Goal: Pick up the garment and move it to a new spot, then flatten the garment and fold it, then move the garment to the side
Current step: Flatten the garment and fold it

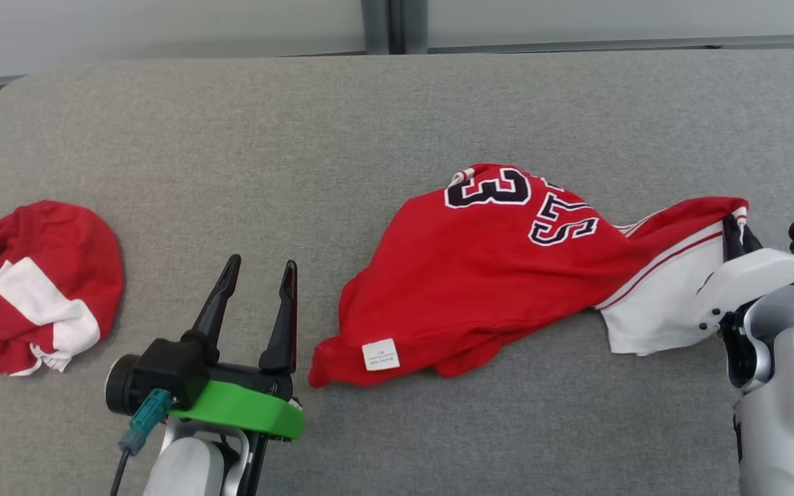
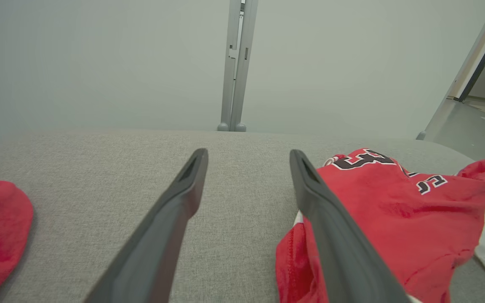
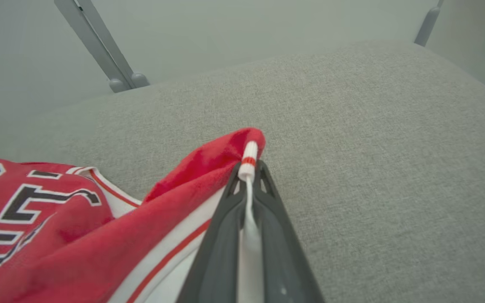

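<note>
Rightward, the right gripper's (image 3: 249, 168) tapered fingers pinch the white-trimmed edge of a crumpled red jersey (image 1: 500, 275) sprawled on grey woven upholstery (image 1: 266, 131). The left gripper (image 1: 259, 272), jaws spread, is near its hem; a bunched red-and-white cloth (image 1: 32, 289) lies well apart.

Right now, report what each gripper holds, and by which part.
The right gripper pinches the jersey by its white-trimmed edge; the left gripper is open, holding nothing.
</note>
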{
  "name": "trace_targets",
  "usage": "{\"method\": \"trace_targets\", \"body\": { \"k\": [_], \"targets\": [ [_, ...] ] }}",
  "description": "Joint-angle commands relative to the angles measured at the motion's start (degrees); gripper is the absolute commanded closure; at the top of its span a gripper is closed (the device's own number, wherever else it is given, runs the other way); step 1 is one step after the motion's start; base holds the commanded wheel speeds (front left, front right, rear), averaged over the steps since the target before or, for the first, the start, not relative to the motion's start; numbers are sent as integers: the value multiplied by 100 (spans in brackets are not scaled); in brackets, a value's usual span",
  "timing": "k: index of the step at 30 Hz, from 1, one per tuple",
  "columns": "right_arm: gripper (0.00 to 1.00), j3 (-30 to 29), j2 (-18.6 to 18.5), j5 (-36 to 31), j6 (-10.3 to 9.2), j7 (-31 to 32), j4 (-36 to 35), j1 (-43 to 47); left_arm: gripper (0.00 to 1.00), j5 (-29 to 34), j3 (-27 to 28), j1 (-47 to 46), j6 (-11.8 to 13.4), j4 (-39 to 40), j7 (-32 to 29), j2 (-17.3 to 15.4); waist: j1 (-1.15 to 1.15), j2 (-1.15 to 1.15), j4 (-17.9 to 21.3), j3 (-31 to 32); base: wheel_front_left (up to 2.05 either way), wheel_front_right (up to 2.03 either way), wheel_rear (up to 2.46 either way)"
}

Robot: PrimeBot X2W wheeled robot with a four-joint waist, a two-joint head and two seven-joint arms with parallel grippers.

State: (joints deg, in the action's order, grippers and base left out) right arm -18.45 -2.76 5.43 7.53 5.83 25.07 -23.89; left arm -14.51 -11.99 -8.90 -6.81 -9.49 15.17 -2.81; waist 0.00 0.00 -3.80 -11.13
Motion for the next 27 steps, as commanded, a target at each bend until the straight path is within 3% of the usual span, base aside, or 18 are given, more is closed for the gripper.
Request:
{"method": "trace_targets", "body": {
  "k": [1, 2, 7, 13, 21, 27],
  "targets": [
    [23, -104, -23, -117, -8, -76, 193, -144, 0, 30, -15, -94, -14, 13, -3, -16, 0, 0, -200, -150, 0, 0, 0],
    [0, -205, -23, -176, -8, -150, 394, -278, 0, 35, -11, -108, -18, 19, -3, -17, 0, 0, -246, -167, 0, 0, 0],
    [0, -399, -32, -462, -8, -601, 959, -688, 0, 44, 77, -60, -20, 50, -3, -17, 0, 0, -352, -161, 0, 0, 0],
    [0, -62, -86, -621, -8, -1364, 959, -605, 0, 67, 262, 77, 15, -2, -3, -16, 0, 0, -207, 69, 0, 0, 0],
    [0, 584, -182, -647, -8, -2032, 317, 245, 0, 111, 559, 163, 113, -194, -3, -17, 0, 0, 214, 509, 0, 0, 0],
    [0, 1002, -206, -560, -8, -2103, -698, 958, 0, 225, 718, 274, 174, -154, -2, -17, 0, 0, 501, 738, 0, 0, 0]
  ]
}}
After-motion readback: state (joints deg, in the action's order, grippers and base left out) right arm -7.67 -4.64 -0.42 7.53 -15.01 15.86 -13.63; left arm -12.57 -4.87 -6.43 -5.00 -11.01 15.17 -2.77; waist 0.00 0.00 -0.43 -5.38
